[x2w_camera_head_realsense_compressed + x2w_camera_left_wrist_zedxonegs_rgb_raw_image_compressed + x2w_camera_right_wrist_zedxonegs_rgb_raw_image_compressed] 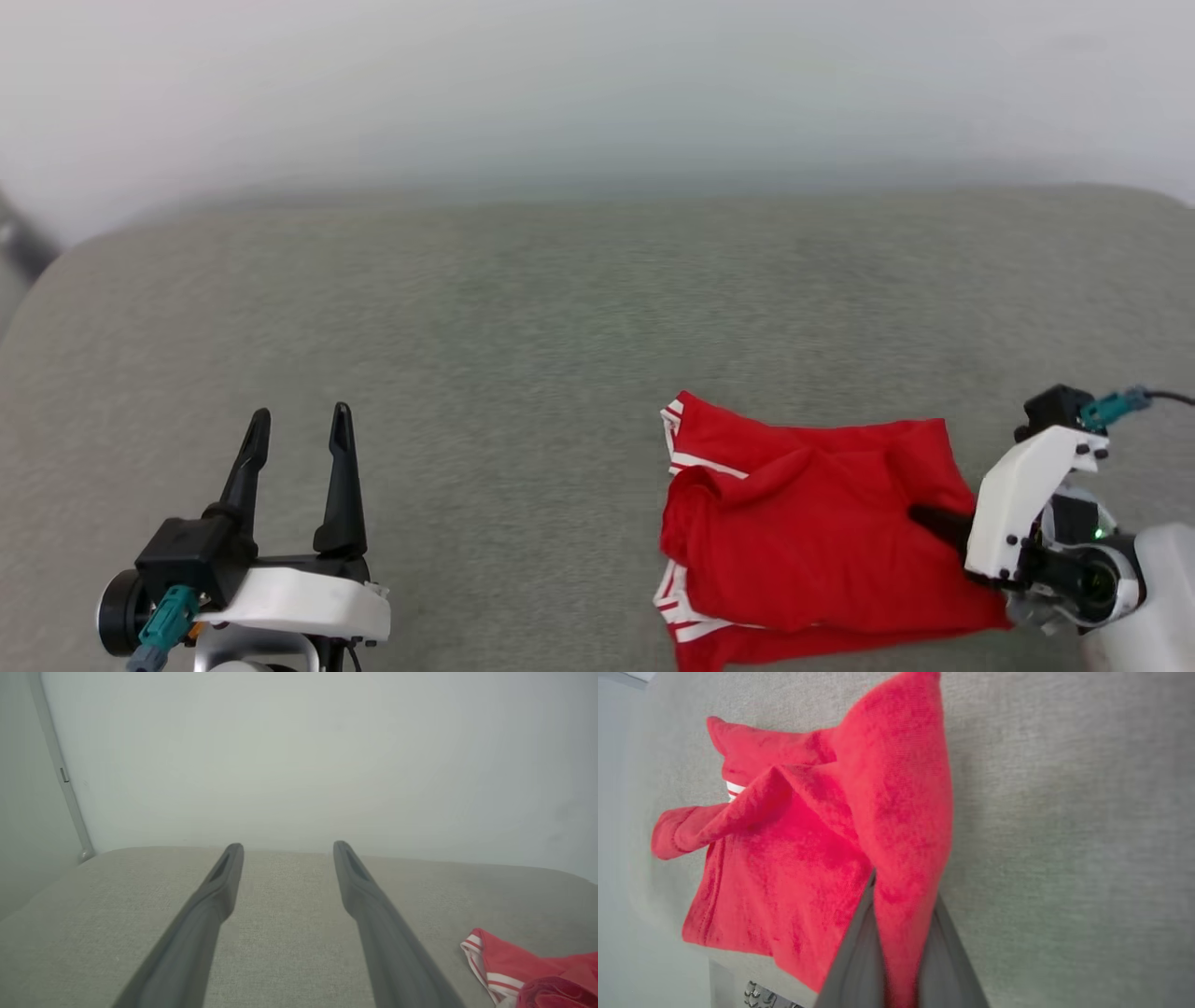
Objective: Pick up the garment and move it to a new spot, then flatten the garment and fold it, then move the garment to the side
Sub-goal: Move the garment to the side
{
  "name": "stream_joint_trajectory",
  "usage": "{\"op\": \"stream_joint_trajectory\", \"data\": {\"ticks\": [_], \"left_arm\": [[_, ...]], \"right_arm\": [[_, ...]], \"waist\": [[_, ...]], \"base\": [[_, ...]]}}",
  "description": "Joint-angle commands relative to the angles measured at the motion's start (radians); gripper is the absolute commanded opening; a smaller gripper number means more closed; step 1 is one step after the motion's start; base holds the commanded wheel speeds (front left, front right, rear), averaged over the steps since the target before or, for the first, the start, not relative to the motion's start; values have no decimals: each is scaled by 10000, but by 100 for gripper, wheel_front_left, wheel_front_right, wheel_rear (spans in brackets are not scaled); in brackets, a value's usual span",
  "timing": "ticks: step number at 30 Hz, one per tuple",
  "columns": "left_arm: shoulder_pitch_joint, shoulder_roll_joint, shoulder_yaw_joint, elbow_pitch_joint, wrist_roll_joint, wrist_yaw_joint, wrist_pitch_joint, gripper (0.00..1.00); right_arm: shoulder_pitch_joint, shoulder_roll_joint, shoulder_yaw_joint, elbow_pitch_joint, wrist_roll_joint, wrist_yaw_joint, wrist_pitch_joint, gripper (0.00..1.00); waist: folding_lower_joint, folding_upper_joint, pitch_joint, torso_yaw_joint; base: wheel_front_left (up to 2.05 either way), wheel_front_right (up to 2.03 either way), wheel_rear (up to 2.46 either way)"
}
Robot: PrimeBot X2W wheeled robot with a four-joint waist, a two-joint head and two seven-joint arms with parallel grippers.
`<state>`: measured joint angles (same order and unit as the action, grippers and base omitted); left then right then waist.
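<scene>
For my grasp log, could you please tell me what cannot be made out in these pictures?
1. Front of the jersey: head view, folded over itself, so any print is covered.
2. Its near hem: head view, cut off by the bottom edge.
3. Second finger of the right claw: head view, hidden under cloth.
4. Pad contact: right wrist view, covered by the pinched fold.
5. Most of the jersey: left wrist view, cut off at the lower right corner.
</scene>
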<state>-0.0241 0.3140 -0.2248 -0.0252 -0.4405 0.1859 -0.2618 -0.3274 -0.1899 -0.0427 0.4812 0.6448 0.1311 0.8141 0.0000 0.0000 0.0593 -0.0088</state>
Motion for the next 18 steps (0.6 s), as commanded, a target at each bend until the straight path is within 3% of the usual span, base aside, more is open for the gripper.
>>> {"op": "stream_joint_trajectory", "data": {"ticks": [1, 5, 12, 18], "left_arm": [[81, 21, 16, -66, 54, 18, -41, 100], [-27, 37, 134, -251, 145, 31, -41, 100], [-1086, 499, 144, -726, 457, -96, 276, 100], [-2400, 1007, -170, -1434, 933, -358, 1089, 100]], "right_arm": [[-231, -274, 251, -117, -332, -8, -82, 0], [-748, -592, 732, -154, -839, -8, -95, 0], [-2133, -963, 955, 154, -1391, -8, -728, 0], [-3346, -1263, 356, 1039, -1923, -8, -1991, 0]], "waist": [[0, 0, 0, -940], [0, 0, 416, -2176], [0, 0, 2120, -4030], [0, 0, 3679, -4574]], "base": [[0, 0, 0], [0, 0, 0], [0, 0, 0], [0, 0, 0]]}}
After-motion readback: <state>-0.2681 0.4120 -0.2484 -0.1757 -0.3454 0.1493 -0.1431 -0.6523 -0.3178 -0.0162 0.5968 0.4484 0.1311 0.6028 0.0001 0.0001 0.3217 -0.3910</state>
